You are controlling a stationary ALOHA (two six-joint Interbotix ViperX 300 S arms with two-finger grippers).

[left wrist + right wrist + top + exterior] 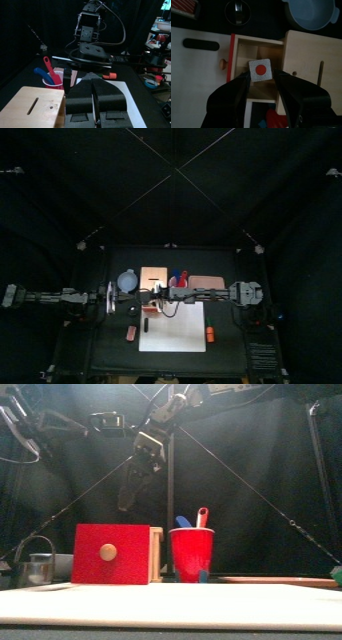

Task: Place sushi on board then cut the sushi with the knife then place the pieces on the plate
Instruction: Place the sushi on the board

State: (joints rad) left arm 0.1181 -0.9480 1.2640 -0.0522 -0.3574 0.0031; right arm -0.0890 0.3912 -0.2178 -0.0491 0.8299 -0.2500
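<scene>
Right gripper (262, 78): jaws part-open, set against both sides of the dark green toy sushi roll (260, 69), whose white end has a red centre. The roll is held above the open red-fronted drawer (264, 50) of the pale wooden box (308, 50). Judged purpose: lifting it out to the white cutting board (198, 57) beside the box. Left gripper (93, 79): jaws together, empty, to the left of the box.

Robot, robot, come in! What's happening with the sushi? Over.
Right gripper holding sushi piece over open drawer of wooden box. Left gripper shut, empty, near box. Orange toy at edge of white cutting board. Over.
</scene>
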